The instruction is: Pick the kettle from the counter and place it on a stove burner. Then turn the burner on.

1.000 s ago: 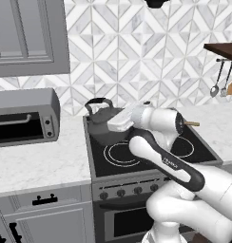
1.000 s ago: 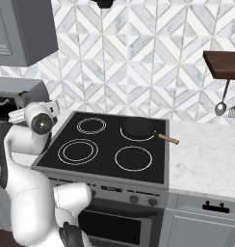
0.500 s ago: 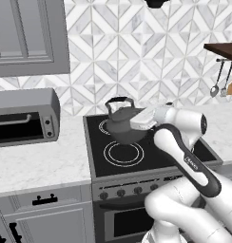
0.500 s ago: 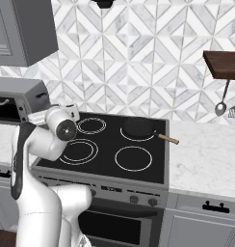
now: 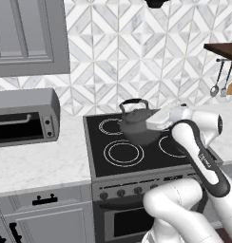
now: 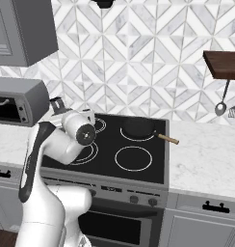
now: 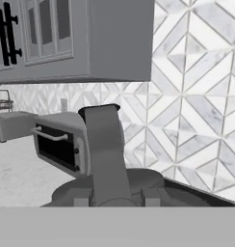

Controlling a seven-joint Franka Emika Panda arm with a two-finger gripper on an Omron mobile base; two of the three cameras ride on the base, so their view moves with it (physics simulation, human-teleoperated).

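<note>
Reaching from the lower right of the left base view, the white arm bends at its elbow and stretches left across the black cooktop [image 5: 137, 142], its pincer [image 5: 153, 124] clenched on the kettle [image 5: 136, 124] at centre frame. The kettle hangs above the cooktop, between the upper-left ring and the stove burner [image 5: 122, 153]; the toaster oven [image 5: 23, 118] sits on the worktop [image 5: 37, 163] at left.

In the right base view the arm rises at lower left, wrist hiding the kettle; a frying pan [image 6: 138, 128] rests on the far burner.

In the hand view the kettle's arched handle [image 7: 106, 149] stands upright at centre, the lid below it, the toaster oven at left.
</note>
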